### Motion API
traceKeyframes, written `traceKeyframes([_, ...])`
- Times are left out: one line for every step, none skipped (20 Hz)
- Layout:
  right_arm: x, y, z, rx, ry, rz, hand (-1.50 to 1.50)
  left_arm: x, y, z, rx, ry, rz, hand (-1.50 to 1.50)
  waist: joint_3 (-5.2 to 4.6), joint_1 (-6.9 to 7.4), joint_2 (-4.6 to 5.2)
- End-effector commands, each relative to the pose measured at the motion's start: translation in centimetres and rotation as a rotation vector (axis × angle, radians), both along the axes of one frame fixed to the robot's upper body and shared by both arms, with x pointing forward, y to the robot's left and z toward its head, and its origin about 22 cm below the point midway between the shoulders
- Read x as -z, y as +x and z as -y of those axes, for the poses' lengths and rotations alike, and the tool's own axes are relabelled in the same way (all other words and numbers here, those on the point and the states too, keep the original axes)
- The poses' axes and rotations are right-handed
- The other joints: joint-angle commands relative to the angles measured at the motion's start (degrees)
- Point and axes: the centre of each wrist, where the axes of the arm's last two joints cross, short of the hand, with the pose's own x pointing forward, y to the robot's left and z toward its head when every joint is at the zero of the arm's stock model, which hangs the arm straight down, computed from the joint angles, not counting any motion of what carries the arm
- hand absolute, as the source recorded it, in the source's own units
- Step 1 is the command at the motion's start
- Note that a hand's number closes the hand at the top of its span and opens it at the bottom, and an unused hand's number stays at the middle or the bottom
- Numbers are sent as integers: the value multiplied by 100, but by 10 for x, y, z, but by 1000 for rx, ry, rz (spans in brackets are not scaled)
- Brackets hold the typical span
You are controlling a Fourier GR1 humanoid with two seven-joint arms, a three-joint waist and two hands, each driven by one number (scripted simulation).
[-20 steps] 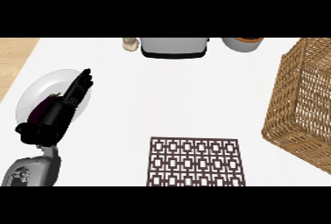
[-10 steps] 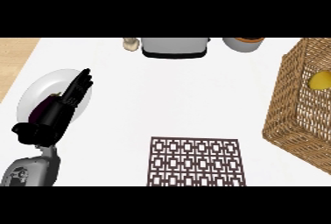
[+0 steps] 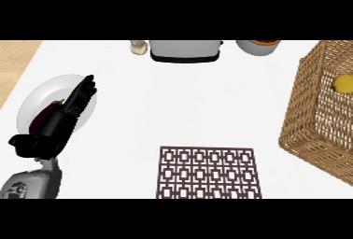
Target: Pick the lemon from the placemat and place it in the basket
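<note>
The yellow lemon (image 3: pixel 342 83) lies inside the wicker basket (image 3: pixel 318 123) at the right edge of the head view. The dark patterned placemat (image 3: pixel 209 172) sits bare at the lower middle of the counter. My left hand (image 3: pixel 60 122) rests open at the left, fingers straight and pointing up over a white plate (image 3: pixel 43 96). My right hand does not show.
A dark purple eggplant (image 3: pixel 43 115) lies on the white plate, partly hidden by my left hand. Along the back edge stand a toaster (image 3: pixel 185 50), a small shaker (image 3: pixel 138 46) and a grey pot (image 3: pixel 258 46).
The lemon has come into sight inside the basket, and has shifted slightly within it. My left hand has barely moved.
</note>
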Motion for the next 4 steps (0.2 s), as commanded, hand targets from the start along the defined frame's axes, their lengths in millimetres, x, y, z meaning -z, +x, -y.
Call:
traceKeyframes([-16,-10,17,11,127,71,-150,20,5,6,1,3,7,0,-1,-44,9])
traceKeyframes([-24,-23,28,16,168,71,-150,3,-5,-11,-11,5,0,0,0,-33,-13])
traceKeyframes([-22,-31,42,19,183,80,-150,11,-3,7,-6,-12,-16,0,3,-28,2])
traceKeyframes([-11,-41,47,-4,206,48,-150,9,7,10,-14,6,-1,0,2,-73,0])
